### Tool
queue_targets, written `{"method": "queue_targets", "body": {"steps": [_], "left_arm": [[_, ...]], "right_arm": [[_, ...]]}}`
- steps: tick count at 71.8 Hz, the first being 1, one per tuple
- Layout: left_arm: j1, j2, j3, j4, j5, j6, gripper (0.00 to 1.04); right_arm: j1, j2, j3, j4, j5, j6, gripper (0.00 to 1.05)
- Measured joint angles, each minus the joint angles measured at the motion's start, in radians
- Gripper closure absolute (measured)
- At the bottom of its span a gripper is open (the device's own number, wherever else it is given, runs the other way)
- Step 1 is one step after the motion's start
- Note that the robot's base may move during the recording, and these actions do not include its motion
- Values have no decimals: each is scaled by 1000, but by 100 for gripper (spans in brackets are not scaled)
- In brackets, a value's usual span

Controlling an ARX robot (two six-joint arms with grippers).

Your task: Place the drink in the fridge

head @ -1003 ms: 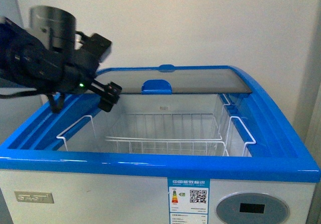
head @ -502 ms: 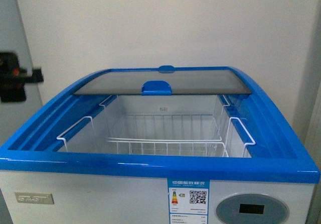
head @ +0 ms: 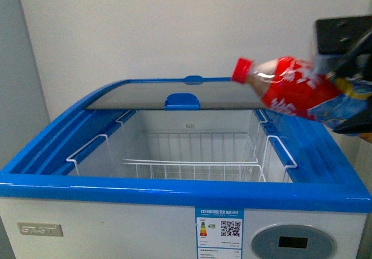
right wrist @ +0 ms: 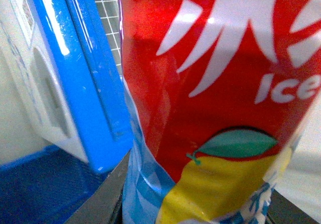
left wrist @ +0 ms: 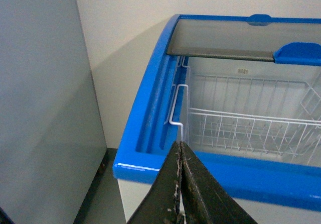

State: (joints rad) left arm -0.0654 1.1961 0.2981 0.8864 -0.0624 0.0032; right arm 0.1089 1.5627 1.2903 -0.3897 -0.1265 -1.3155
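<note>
Drink (head: 288,90) and right claw (head: 349,90) have just come into the front view from the right. Half a second ago that side showed only wall and fridge (head: 174,192). The drink hangs tilted in the air, its red cap (head: 241,70) pointing up and left over the fridge's right rear corner, above the blue rim. The right claw is clamped around its lower body; in the right wrist view the label fills the picture.

The left arm, over the opening a second ago, is gone from the front view. Its wrist camera looks in from beyond the left rim, and the left claw (left wrist: 181,184) has its fingers pressed together on nothing.

The glass lid (head: 145,96) is slid back, leaving the wire basket (head: 192,154) bare. The way in looks clear, so carrying the drink inward and lowering it is probably next.
</note>
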Motion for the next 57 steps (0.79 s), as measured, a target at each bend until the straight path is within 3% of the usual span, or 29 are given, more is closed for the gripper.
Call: {"method": "queue_targets", "body": {"steps": [6, 18, 57], "left_arm": [[35, -44, -40, -1, 53, 0, 102], [61, -183, -138, -41, 61, 0, 102], [61, -438, -281, -163, 63, 0, 102]], "right_arm": [[41, 99, 90, 3, 29, -57, 65], [120, 334, 348, -66, 59, -127, 65], [154, 696, 731, -151, 109, -209, 65]]}}
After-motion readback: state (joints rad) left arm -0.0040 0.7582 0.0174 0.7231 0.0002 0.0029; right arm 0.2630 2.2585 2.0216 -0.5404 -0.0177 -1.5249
